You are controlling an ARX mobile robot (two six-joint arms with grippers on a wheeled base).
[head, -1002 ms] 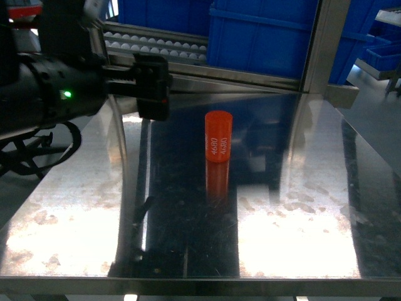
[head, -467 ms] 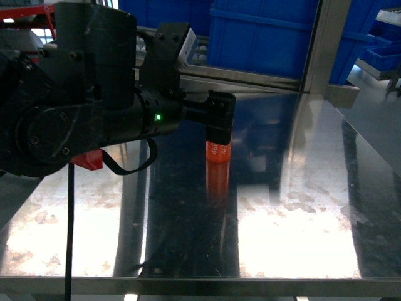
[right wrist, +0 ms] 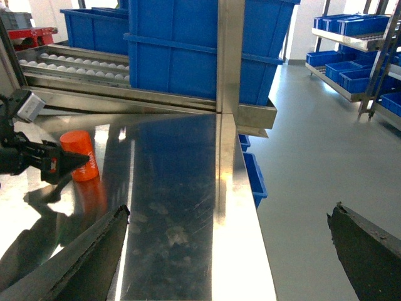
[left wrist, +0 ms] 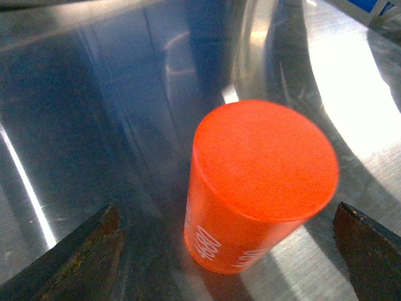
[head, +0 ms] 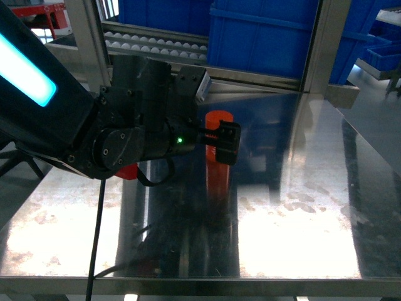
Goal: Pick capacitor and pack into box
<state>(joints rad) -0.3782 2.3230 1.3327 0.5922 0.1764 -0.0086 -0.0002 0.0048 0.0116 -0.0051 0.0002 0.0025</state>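
one task object in view: an orange cylindrical capacitor (head: 218, 119), seen upright on the steel table (head: 301, 213); white "4680" lettering is read on its side in the left wrist view.
left gripper (head: 227, 143): seen in the head view directly in front of the capacitor, covering the cylinder's lower part; only the orange top is left exposed above it.
left gripper spread: held wide; in the left wrist view the two fingertips (left wrist: 81, 251) are seen at the bottom corners, with the capacitor (left wrist: 260, 182) between them and a gap of bare table on each side. no contact with the cylinder is seen.
capacitor relative to left gripper: between the fingers, nearer the camera's centre line, touched by neither tip.
right gripper (right wrist: 229, 251): held wide; both dark fingertips are seen at the lower corners of the right wrist view, nothing between them but table and floor.
capacitor relative to right gripper: well apart, far to the upper left in that view (right wrist: 79, 155), with the left arm's fingers beside it.
surroundings: blue bins (head: 269, 31) are seen behind the table, beside a roller rack (head: 156, 41).
box: not seen in any view.
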